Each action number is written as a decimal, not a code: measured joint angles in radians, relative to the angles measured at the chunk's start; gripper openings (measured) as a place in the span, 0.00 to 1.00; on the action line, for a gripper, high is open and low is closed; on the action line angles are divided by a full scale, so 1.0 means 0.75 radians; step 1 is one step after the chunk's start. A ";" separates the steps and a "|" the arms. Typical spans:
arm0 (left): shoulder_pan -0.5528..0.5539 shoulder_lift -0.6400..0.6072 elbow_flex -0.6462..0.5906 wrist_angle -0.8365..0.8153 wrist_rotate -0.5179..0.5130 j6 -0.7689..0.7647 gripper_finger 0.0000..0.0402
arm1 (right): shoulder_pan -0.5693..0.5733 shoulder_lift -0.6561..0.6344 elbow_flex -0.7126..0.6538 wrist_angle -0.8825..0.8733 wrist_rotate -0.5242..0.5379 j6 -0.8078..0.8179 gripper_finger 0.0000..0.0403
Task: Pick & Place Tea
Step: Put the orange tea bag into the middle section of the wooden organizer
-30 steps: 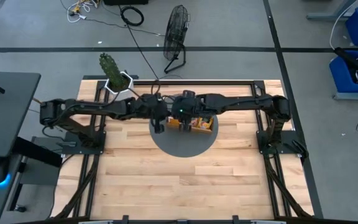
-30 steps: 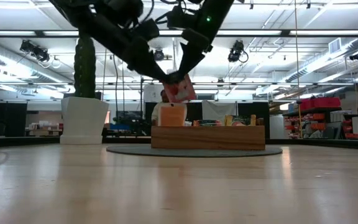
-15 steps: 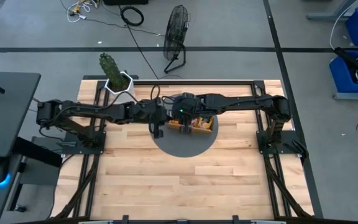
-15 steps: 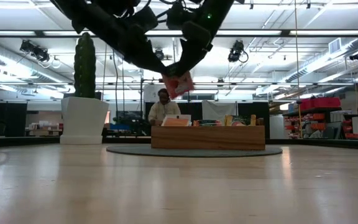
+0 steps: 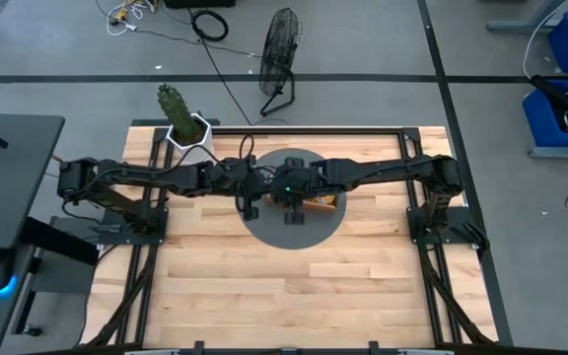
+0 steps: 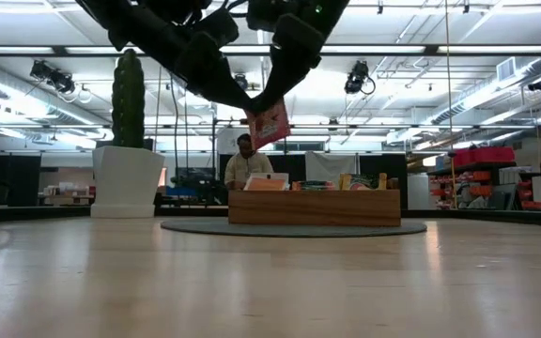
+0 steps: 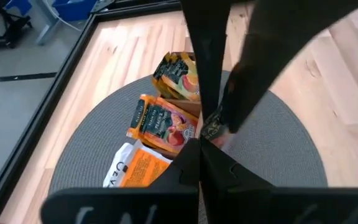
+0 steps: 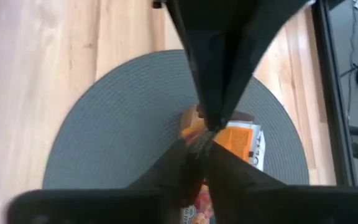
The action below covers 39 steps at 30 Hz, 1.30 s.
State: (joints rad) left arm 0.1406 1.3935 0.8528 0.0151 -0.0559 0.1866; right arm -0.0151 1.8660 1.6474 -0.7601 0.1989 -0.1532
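Tea packet [image 6: 269, 123] hangs above the tray [image 6: 314, 207], pinched by the left gripper [image 6: 252, 106]; the right gripper [image 6: 272, 101] is still closing.

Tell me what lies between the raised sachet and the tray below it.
Nothing. In the low view the sachet hangs at the meeting grippers, with only open air down to the tray; a person far behind shows through the gap.
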 joint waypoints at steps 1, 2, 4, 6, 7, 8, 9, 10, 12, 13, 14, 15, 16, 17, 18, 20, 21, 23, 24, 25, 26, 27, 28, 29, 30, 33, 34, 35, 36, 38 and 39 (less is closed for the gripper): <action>0.000 0.000 0.000 0.000 0.002 -0.001 0.00 | -0.001 0.000 0.000 -0.001 0.006 0.015 0.11; 0.000 0.000 0.000 0.001 0.006 -0.005 0.00 | -0.001 0.000 0.000 -0.003 0.009 0.028 0.06; 0.000 0.001 0.000 0.002 0.017 -0.026 0.01 | -0.008 0.000 0.000 -0.024 0.019 0.054 0.02; 0.001 0.002 -0.001 0.016 0.025 -0.026 0.02 | -0.016 0.000 0.001 -0.041 0.038 0.095 0.02; 0.004 0.002 -0.001 0.027 0.032 -0.025 0.03 | -0.018 -0.001 0.002 -0.058 0.039 0.113 0.01; 0.005 0.002 0.000 0.042 0.041 -0.024 0.05 | -0.019 -0.001 0.002 -0.082 0.039 0.127 0.01; 0.010 0.001 0.000 0.057 0.062 -0.018 0.07 | -0.019 0.000 0.000 -0.107 0.038 0.138 0.01; 0.014 0.000 -0.015 0.096 0.092 -0.018 0.09 | -0.020 0.002 -0.001 -0.113 0.038 0.138 0.01; 0.020 0.000 -0.068 0.190 0.143 -0.025 0.12 | -0.020 0.000 -0.013 -0.090 0.039 0.135 0.00; 0.022 -0.001 -0.099 0.239 0.147 -0.032 0.13 | -0.020 -0.002 -0.031 -0.070 0.038 0.130 0.00; 0.026 -0.009 -0.128 0.281 0.147 -0.039 0.14 | -0.021 -0.011 -0.055 -0.056 0.041 0.126 0.00; 0.028 -0.020 -0.160 0.323 0.137 -0.059 0.14 | -0.020 -0.023 -0.086 -0.058 0.046 0.124 0.00; 0.030 -0.023 -0.187 0.381 0.130 -0.069 0.15 | -0.024 -0.041 -0.116 -0.049 0.048 0.124 0.00; 0.031 -0.031 -0.217 0.427 0.128 -0.075 0.15 | -0.028 -0.069 -0.153 -0.016 0.047 0.124 0.00; 0.033 -0.055 -0.259 0.440 0.126 -0.081 0.15 | -0.030 -0.105 -0.196 0.019 0.044 0.124 0.00; 0.032 -0.066 -0.310 0.536 0.126 -0.089 0.15 | -0.038 -0.189 -0.299 0.109 0.033 0.134 0.00; 0.031 -0.081 -0.343 0.579 0.128 -0.089 0.15 | -0.043 -0.229 -0.354 0.160 0.019 0.135 0.00; 0.030 -0.113 -0.406 0.636 0.131 -0.103 0.15 | -0.054 -0.317 -0.481 0.269 -0.002 0.127 0.00; 0.030 -0.118 -0.434 0.683 0.135 -0.113 0.15 | -0.060 -0.361 -0.543 0.323 -0.009 0.132 0.00; 0.030 -0.121 -0.462 0.724 0.138 -0.122 0.15 | -0.067 -0.402 -0.604 0.388 -0.017 0.147 0.00; 0.030 -0.140 -0.497 0.755 0.139 -0.130 0.15 | -0.073 -0.439 -0.662 0.458 -0.025 0.151 0.00; 0.031 -0.160 -0.532 0.781 0.140 -0.136 0.15 | -0.078 -0.470 -0.717 0.504 -0.036 0.159 0.00; 0.031 -0.162 -0.553 0.834 0.144 -0.139 0.15 | -0.081 -0.492 -0.769 0.537 -0.033 0.157 0.00; 0.031 -0.168 -0.578 0.876 0.155 -0.139 0.15 | -0.082 -0.505 -0.813 0.573 -0.032 0.143 0.00; 0.031 -0.190 -0.616 0.886 0.173 -0.139 0.15 | -0.082 -0.515 -0.852 0.602 -0.033 0.124 0.00; 0.030 -0.206 -0.692 0.989 0.193 -0.190 0.15 | -0.101 -0.521 -0.933 0.697 -0.032 0.129 0.00; 0.030 -0.215 -0.717 1.023 0.195 -0.204 0.15 | -0.108 -0.521 -0.960 0.736 -0.040 0.120 0.00; 0.030 -0.221 -0.741 1.052 0.193 -0.213 0.15 | -0.113 -0.518 -0.987 0.781 -0.048 0.097 0.00; 0.031 -0.223 -0.765 1.077 0.193 -0.224 0.15 | -0.117 -0.514 -1.008 0.821 -0.044 0.070 0.00; 0.031 -0.223 -0.800 1.122 0.192 -0.244 0.15 | -0.123 -0.515 -1.035 0.874 -0.029 0.037 0.00; 0.031 -0.223 -0.811 1.139 0.192 -0.259 0.15 | -0.132 -0.515 -1.039 0.878 -0.038 0.033 0.00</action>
State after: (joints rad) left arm 0.1635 1.2265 0.2443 0.8695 0.0879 -0.0080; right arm -0.1140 1.4799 0.8682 -0.1017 0.1703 -0.1283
